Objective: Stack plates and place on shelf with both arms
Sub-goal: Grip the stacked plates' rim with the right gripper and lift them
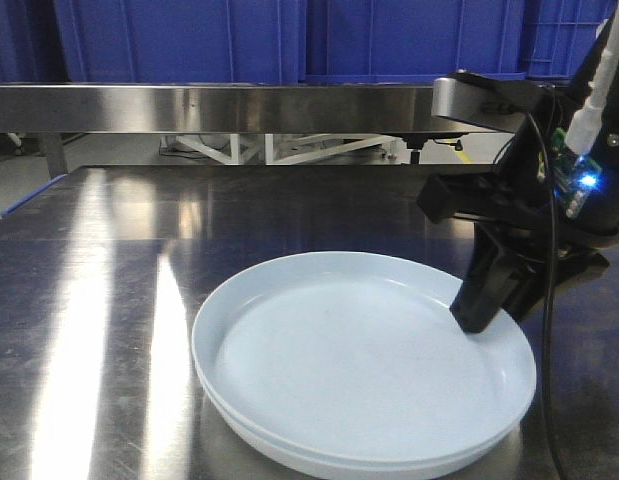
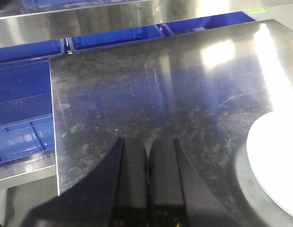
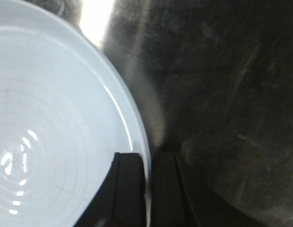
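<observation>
Two pale bluish-white plates (image 1: 359, 370) lie stacked one inside the other on the steel tabletop (image 1: 139, 240), front centre. My right gripper (image 1: 479, 318) is shut on the right rim of the plates; in the right wrist view the rim (image 3: 137, 127) runs between the two fingers, one inside the plate and one outside. My left gripper (image 2: 147, 151) is shut and empty, hovering over bare tabletop left of the plates, whose edge (image 2: 274, 165) shows at the right. The shelf's long steel front rail (image 1: 209, 105) runs across the back.
Blue plastic crates (image 1: 239, 35) stand behind the shelf, and more blue crates (image 2: 23, 104) sit beyond the table's left edge (image 2: 52, 123). The right arm's black body and cables (image 1: 549, 200) fill the right side.
</observation>
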Tool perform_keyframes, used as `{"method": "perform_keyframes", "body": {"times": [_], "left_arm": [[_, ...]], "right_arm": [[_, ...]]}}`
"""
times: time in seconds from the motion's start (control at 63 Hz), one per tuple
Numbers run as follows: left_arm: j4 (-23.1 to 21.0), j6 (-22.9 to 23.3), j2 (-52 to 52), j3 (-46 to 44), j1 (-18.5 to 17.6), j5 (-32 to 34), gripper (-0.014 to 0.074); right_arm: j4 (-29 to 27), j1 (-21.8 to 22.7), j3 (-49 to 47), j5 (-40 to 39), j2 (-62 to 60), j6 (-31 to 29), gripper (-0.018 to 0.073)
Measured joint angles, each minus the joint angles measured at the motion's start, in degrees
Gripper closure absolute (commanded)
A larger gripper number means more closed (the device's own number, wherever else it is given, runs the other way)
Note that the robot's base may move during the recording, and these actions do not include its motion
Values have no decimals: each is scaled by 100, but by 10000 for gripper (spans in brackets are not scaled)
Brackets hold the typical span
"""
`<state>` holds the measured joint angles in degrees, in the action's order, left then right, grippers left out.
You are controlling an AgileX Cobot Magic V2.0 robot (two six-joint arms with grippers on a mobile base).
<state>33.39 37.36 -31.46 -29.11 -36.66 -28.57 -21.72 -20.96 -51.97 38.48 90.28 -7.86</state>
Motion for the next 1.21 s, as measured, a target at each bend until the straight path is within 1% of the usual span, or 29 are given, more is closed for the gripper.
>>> {"method": "perform_keyframes", "body": {"times": [0.111, 0.254, 0.476, 0.793, 0.92, 1.206], "left_arm": [[0, 0, 0, 0, 0, 0, 512], [0, 0, 0, 0, 0, 0, 512], [0, 0, 0, 0, 0, 0, 512], [0, 0, 0, 0, 0, 0, 512], [0, 0, 0, 0, 0, 0, 512], [0, 0, 0, 0, 0, 0, 512]], "right_arm": [[22, 0, 11, 14, -173, 0, 503], [120, 0, 36, -130, -715, -11, 503], [171, 0, 58, -496, -1844, -21, 503], [171, 0, 91, -638, -3402, -31, 503], [171, 0, 290, -851, -3912, -42, 503], [171, 0, 1156, -1476, -4714, -50, 503]]}}
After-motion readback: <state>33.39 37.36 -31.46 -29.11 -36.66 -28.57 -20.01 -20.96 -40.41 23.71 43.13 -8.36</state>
